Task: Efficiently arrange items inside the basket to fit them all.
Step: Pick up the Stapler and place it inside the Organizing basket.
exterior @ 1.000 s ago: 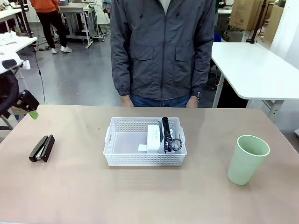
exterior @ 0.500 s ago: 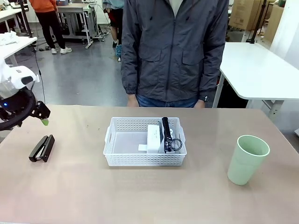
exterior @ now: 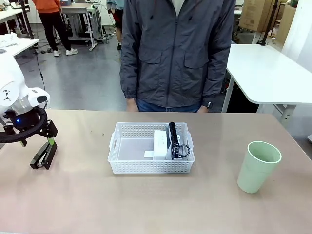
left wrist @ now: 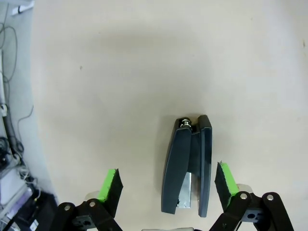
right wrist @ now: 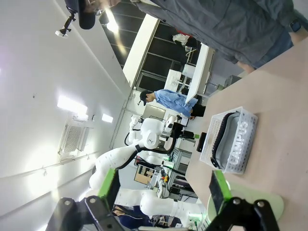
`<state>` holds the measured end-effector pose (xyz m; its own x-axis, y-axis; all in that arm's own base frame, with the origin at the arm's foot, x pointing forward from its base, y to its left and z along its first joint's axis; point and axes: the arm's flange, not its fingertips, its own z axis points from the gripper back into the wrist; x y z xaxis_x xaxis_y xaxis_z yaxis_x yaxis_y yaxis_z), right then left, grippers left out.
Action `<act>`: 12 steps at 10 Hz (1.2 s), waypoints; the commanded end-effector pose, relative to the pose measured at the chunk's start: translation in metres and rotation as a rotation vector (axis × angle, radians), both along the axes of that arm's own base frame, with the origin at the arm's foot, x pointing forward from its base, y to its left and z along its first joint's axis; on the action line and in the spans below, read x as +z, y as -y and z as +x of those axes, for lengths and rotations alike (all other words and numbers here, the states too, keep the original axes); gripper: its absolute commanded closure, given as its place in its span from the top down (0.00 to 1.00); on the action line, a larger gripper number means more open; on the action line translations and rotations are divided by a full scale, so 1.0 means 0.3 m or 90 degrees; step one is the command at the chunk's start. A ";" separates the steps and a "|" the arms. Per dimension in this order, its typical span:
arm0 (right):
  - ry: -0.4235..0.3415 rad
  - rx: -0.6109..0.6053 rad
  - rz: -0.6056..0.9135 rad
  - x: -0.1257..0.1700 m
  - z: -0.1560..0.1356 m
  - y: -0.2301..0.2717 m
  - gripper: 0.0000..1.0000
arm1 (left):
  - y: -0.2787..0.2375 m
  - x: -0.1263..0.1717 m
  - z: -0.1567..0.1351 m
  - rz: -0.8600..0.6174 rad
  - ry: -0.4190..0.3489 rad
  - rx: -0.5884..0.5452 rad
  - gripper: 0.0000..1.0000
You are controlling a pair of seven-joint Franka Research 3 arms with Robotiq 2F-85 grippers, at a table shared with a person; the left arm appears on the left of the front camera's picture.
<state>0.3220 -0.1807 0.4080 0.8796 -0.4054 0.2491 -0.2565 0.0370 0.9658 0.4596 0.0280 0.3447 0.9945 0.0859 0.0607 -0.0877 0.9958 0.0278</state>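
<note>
Table (exterior: 146, 204): We find a tan top with every item resting on it or in the basket.
Person (exterior: 178, 53): Standing at the far edge in a grey jacket, arms down at the sides.
Basket (exterior: 151, 166): White, perforated, at the middle of the table, long side towards us; we also see it in the right wrist view (right wrist: 238, 144).
Shoe (exterior: 176, 146): In the right part of the basket, on its side, black sole towards the box; also noted here (right wrist: 219, 139).
Cup (exterior: 258, 165): Upright on the table, well right of the basket, outside it.
Left gripper (exterior: 36, 144): Over the stapler at the table's left. Jaws spread wide (left wrist: 168, 182), one pad on each side of the stapler, gripping nothing. One pad sits just beside it, the other apart.
Right gripper (right wrist: 163, 185): Jaws spread wide, nothing between them.
Stapler (exterior: 44, 155): Black, closed, flat on the table, well left of the basket; seen between the pads (left wrist: 187, 163).
Box (exterior: 161, 144): White, inside the basket, just left of the shoe; we cannot tell whether they touch.
</note>
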 end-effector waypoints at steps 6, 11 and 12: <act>0.006 0.005 -0.004 0.008 -0.010 0.003 1.00 | -0.020 -0.092 0.061 -0.032 -0.105 -0.008 1.00; 0.006 0.005 -0.004 0.008 -0.010 0.003 1.00 | -0.008 -0.125 0.076 -0.058 -0.130 -0.036 1.00; 0.006 0.005 -0.004 0.008 -0.010 0.003 1.00 | -0.006 -0.126 0.076 -0.057 -0.129 -0.037 1.00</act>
<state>0.3220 -0.1807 0.4079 0.8795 -0.4056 0.2490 -0.2564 0.0371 0.9659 0.4787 0.0267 0.3031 0.9906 0.0386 -0.1315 -0.0423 0.9988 -0.0248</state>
